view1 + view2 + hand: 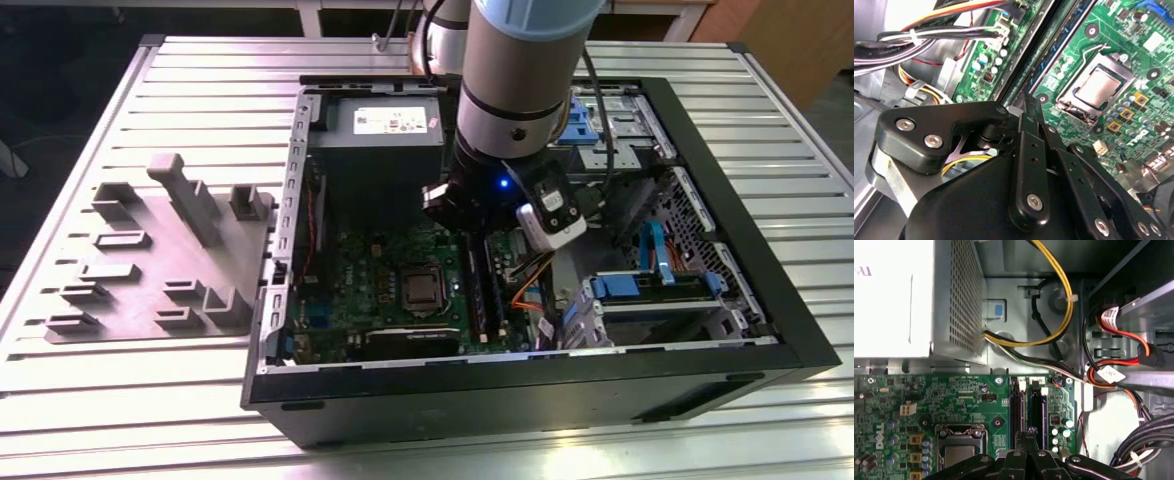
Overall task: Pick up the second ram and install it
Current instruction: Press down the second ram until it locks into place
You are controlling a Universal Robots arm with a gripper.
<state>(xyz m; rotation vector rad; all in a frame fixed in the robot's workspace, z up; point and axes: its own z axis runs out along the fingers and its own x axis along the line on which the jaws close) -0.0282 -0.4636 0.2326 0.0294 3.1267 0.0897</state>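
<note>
slatted metal table [747,130], computer case [534,395], grey fixture [160,250]

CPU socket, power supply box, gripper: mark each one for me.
CPU socket [1100,89], second wrist view, on the silver plate in its middle.
power supply box [966,305], first wrist view, on its perforated metal side.
gripper [1027,436], first wrist view, at the tips of its black fingers, over the memory slots.
</note>
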